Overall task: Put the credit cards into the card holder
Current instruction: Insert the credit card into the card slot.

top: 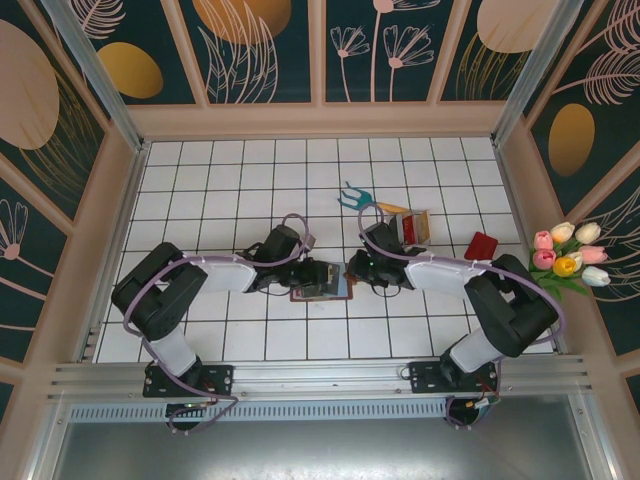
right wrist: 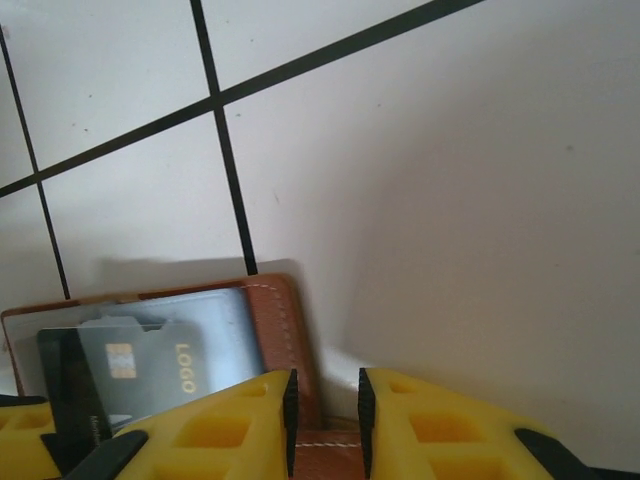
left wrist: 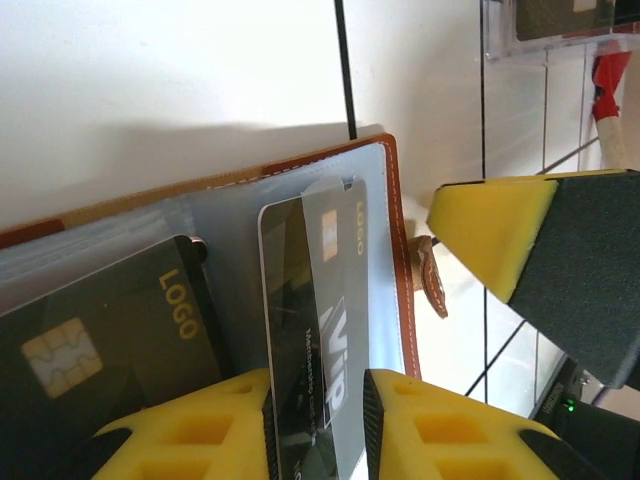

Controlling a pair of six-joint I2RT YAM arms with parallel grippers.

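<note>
The card holder [top: 322,291] lies open on the tiles between both arms, brown leather edged [left wrist: 400,250] [right wrist: 290,330] with clear pockets. A dark "VIP" credit card [left wrist: 310,300] stands with its top tucked in a pocket and its lower part in the gap of my left gripper [left wrist: 317,385] [top: 312,275], whose pads stand apart. A dark "LOGO" card [left wrist: 110,330] [right wrist: 150,365] sits in the neighbouring pocket. My right gripper [right wrist: 325,385] [top: 352,272] has a narrow gap with the holder's leather strap in it; I cannot tell if the pads press it. A red card [top: 481,245] lies far right.
A clear plastic box [top: 413,226] holding cards stands behind the right arm, with a blue-headed garden fork [top: 352,197] beyond it. Tulips [top: 570,255] lie at the right wall. The two grippers' fingers nearly meet over the wallet.
</note>
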